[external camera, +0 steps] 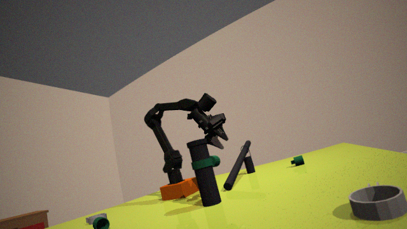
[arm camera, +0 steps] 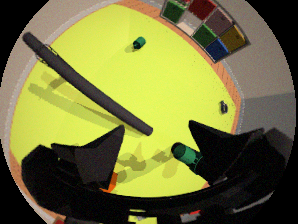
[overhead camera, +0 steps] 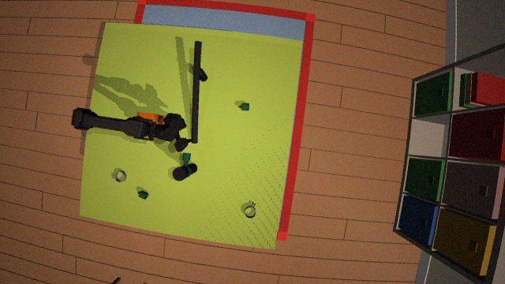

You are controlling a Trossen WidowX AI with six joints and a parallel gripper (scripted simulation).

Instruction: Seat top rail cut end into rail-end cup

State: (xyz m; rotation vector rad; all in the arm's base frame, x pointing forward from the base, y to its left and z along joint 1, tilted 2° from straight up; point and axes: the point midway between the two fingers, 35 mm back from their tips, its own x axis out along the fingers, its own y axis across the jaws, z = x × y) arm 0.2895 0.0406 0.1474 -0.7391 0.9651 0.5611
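The dark rail (overhead camera: 196,99) (external camera: 236,168) (arm camera: 95,95) slopes down from the loop on the small post (external camera: 249,165). Its near end is low, close to the mat, apart from the big post (overhead camera: 179,173) (external camera: 208,187). The green brace band (external camera: 201,163) sits around that post, a little below the post cap (external camera: 197,143). Its empty rail-end cup (overhead camera: 186,157) (external camera: 216,160) (arm camera: 185,154) faces the rail side. My gripper (external camera: 224,144) (arm camera: 156,125) is open and empty, above the gap between rail end and cup. In the wrist view its right finger partly hides the post.
A loose green cup (overhead camera: 245,106) (external camera: 298,160) (arm camera: 139,43) lies beyond the rail. Another green cup (overhead camera: 143,195) (external camera: 101,223) lies beside the big post's side of the mat. A grey ring band (external camera: 378,207) lies on the mat. The orange base (overhead camera: 146,117) (external camera: 182,189) is under the arm.
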